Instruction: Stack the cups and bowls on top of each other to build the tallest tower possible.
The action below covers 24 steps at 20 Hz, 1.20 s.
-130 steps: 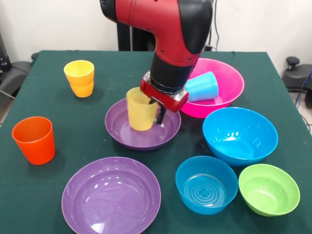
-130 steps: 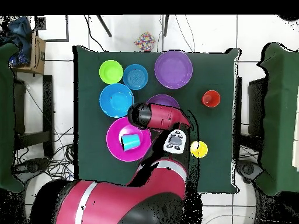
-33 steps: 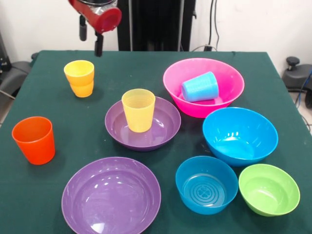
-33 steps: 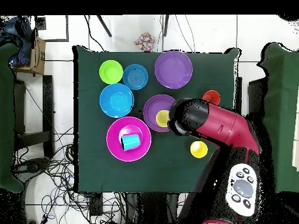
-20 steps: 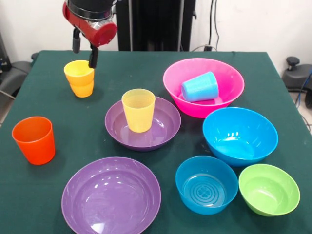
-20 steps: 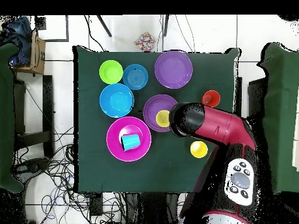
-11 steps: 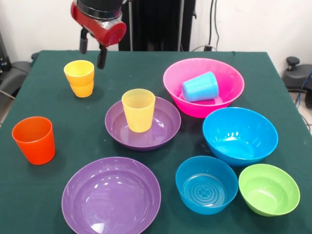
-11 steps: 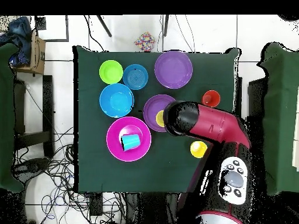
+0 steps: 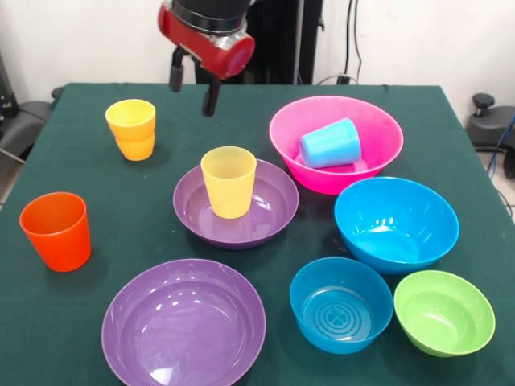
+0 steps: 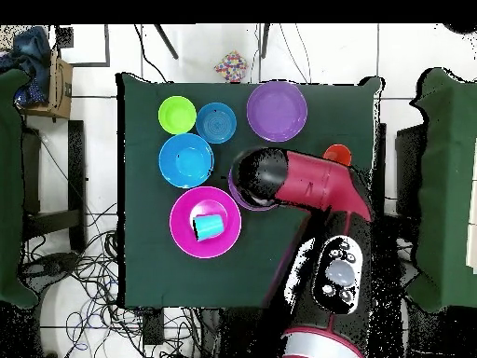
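Note:
My gripper [image 9: 193, 88] is open and empty, hanging above the table just behind the pale yellow ribbed cup [image 9: 229, 181]. That cup stands upright in a purple bowl [image 9: 269, 205]. Two amber-yellow cups [image 9: 131, 129] stand nested at the far left. The orange cup [image 9: 56, 231] stands at the near left. The light blue cup [image 9: 330, 143] lies on its side in the pink bowl [image 9: 322, 181]. A second purple bowl [image 9: 183, 322], a big blue bowl [image 9: 396, 223], a small blue bowl [image 9: 340, 304] and a green bowl [image 9: 443, 312] sit empty in front.
In the overhead view the red arm [image 10: 307, 182] covers the middle purple bowl, the pale yellow cup and the amber cups. The orange cup [image 10: 337, 154] shows partly beside it. The robot's black pedestal [image 9: 257, 40] stands behind the table's far edge.
My gripper has moved from just over the amber-yellow cups to the right in the front view, to behind the pale yellow cup. It stays open and empty. No cup or bowl moved.

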Motion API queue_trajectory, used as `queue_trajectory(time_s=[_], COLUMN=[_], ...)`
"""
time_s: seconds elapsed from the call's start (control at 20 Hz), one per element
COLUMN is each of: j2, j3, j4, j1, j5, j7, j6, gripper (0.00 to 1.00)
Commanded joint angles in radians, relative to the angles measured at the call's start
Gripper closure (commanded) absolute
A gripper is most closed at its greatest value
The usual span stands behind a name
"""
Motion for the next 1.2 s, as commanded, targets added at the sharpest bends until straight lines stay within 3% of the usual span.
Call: queue_trajectory(time_s=[0.05, 1.2], j2=[0.089, 0.217], j3=[0.087, -0.006], j4=[-0.137, -0.216], j1=[0.047, 0.170], j5=[0.034, 0.189], j7=[0.130, 0.295], j6=[0.143, 0.101], gripper=[0.00, 0.00])
